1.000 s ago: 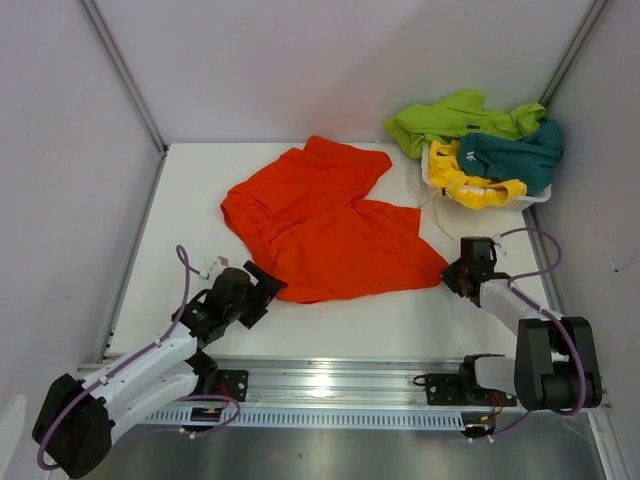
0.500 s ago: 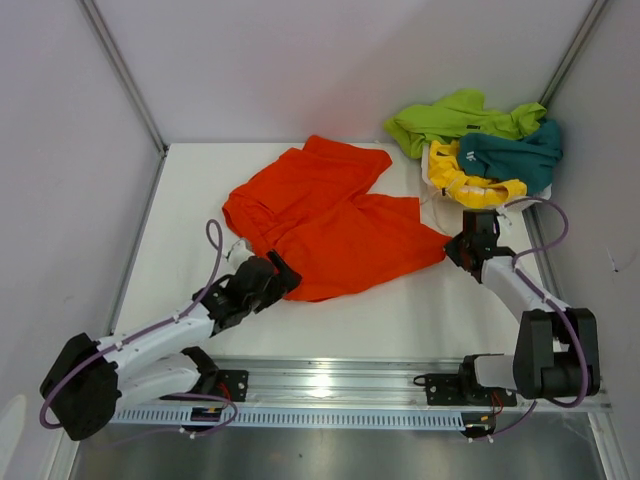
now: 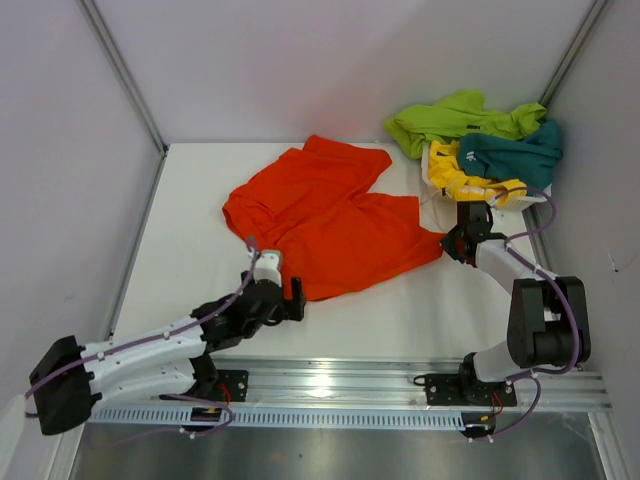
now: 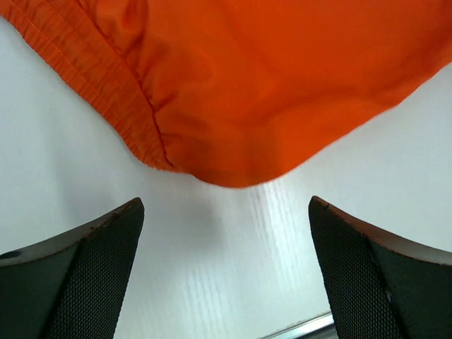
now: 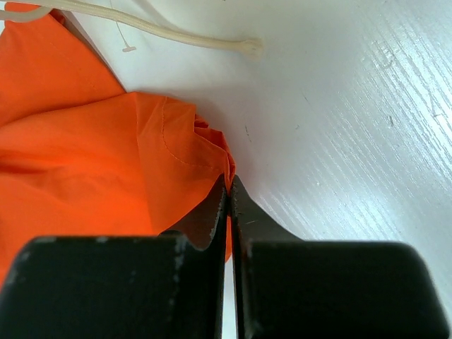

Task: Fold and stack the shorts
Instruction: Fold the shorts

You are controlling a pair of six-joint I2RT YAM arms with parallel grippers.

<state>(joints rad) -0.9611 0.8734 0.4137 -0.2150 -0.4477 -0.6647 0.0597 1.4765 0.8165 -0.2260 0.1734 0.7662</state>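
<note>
The orange shorts lie spread on the white table. My right gripper is shut on their right corner, the cloth pinched between the jaws. My left gripper is open just below the shorts' near edge; in the left wrist view its fingers stand wide apart over bare table, with the orange hem just ahead. Lime green shorts, teal shorts and yellow shorts are heaped at the back right.
A white basket holds the yellow and teal shorts at the back right, beside the right wall. A cream drawstring lies on the table near the right gripper. A metal rail runs along the near edge.
My left gripper has turned, staying near the shorts' near edge. My right gripper has moved farther back with the orange corner in it, dragging that corner along.
</note>
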